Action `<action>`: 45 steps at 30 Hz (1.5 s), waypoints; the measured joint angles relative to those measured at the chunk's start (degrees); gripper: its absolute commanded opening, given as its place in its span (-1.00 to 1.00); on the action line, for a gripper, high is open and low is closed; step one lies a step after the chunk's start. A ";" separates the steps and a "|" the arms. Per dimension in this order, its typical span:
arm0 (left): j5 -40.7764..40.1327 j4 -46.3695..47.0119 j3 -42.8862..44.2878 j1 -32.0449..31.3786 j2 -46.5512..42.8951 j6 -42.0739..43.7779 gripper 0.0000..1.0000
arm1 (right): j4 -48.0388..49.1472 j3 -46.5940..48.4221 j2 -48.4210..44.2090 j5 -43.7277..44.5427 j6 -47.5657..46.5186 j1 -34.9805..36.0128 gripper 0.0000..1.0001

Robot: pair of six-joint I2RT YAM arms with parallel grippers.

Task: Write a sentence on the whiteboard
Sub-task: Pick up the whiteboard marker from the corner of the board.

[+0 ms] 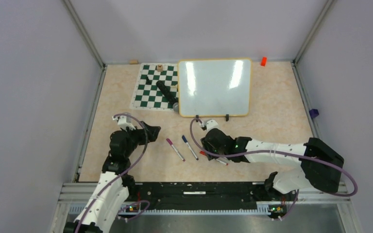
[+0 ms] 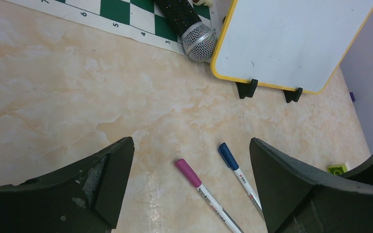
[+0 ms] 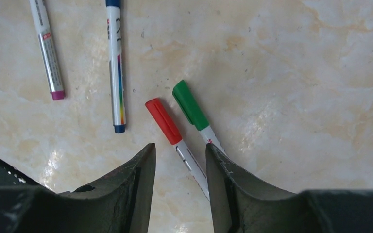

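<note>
The whiteboard (image 1: 213, 87) (image 2: 291, 39), white with a yellow rim and two black clips, lies at the back of the table. Its face is blank, so the sentence is not in view. My right gripper (image 1: 212, 151) (image 3: 179, 150) points down over a red-capped marker (image 3: 163, 121) (image 1: 203, 153). Its jaws are narrowly apart, with the marker's white barrel lying between them on the table. A green-capped marker (image 3: 189, 105) lies right beside the red one. My left gripper (image 1: 150, 130) (image 2: 192, 145) is wide open to the left of a pink-capped marker (image 2: 188, 173) (image 1: 175, 149) and a blue-capped marker (image 2: 228, 156) (image 1: 190, 147).
A green-and-white chess mat (image 1: 150, 90) lies left of the board, with a black microphone (image 1: 166, 93) (image 2: 189, 26) on it, its head against the board's corner. A small orange block (image 1: 263, 61) sits at the back right. A purple item (image 1: 313, 113) is at the right wall.
</note>
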 measured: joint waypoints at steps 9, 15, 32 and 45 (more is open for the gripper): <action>0.63 0.79 0.00 0.00 1.27 0.00 0.86 | -1.49 -3.04 -0.42 -4.37 0.11 0.00 -0.23; 1.03 1.03 0.00 0.00 1.29 0.00 0.89 | -1.84 -3.34 1.66 -4.50 0.20 0.00 -0.52; 13.16 14.29 -0.15 -6.73 16.04 -6.14 0.85 | -2.38 -2.91 -1.14 -3.76 0.17 0.00 -1.00; 16.02 28.17 1.09 -17.20 26.29 -19.89 0.70 | 3.72 -2.58 -11.82 -6.36 0.07 0.00 -1.00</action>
